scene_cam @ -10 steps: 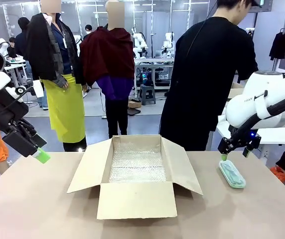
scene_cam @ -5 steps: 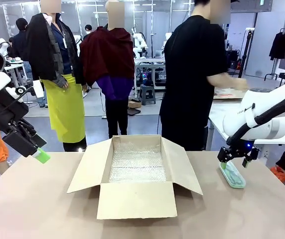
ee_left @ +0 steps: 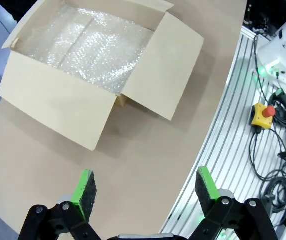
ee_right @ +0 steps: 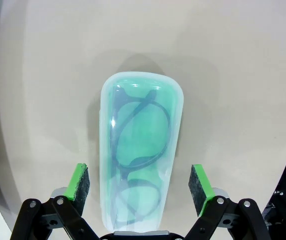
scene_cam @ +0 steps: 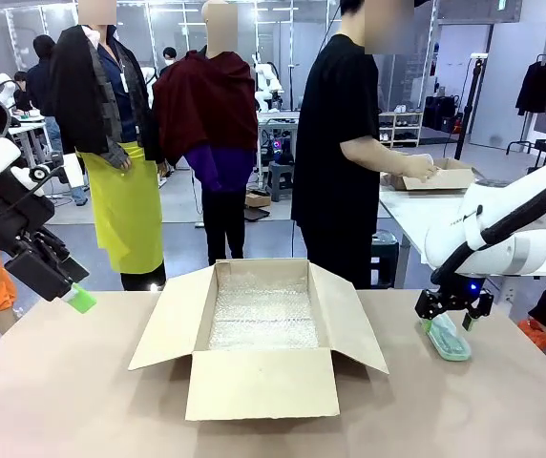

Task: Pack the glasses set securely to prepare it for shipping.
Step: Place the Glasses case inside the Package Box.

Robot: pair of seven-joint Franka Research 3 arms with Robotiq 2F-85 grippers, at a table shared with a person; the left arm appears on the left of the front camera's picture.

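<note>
A cardboard box [scene_cam: 263, 382] sits in the middle of the tabletop [scene_cam: 82, 410], flaps folded out to all four sides, with bubble wrap [scene_cam: 262, 315] lying in its bottom. A glasses case [scene_cam: 456, 345] lies flat near the right edge, well apart from the box, its length running from front to back. The right gripper [ee_right: 140, 175] hangs just above the case with a finger on either side, neither touching. The left gripper [ee_left: 145, 186] hangs by the far left corner. A person [scene_cam: 340, 162] stands behind the far edge.
</note>
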